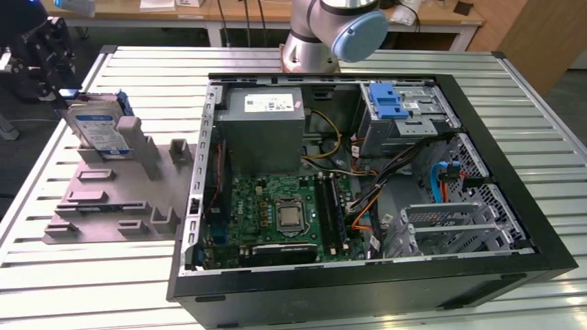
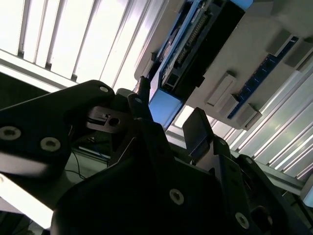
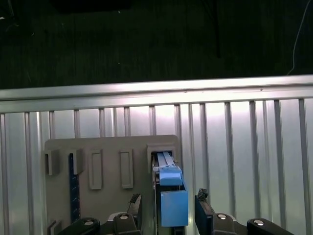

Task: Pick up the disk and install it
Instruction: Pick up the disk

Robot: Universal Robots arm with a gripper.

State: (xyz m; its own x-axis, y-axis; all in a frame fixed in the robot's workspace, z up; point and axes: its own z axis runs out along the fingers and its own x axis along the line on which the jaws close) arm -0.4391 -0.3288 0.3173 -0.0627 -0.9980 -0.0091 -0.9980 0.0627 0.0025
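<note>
Blue-railed and silver, the disk (image 1: 95,130) stands on edge in a grey holder (image 1: 101,199) on the ribbed metal desk (image 1: 92,289). That is the upper part of the frame, toward the exterior view's left, well apart from the open computer case (image 1: 367,185) (side panel off, green board showing). In both wrist views the pincer (image 3: 168,203) (image 2: 168,110) is spread wide, one finger (image 3: 203,210) on either side of the disk's blue end, with gaps showing and no grip on it.

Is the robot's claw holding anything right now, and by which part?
Nothing is held. The gripper is open, and the disk stands on edge in its grey holder, with neither finger touching it.
</note>
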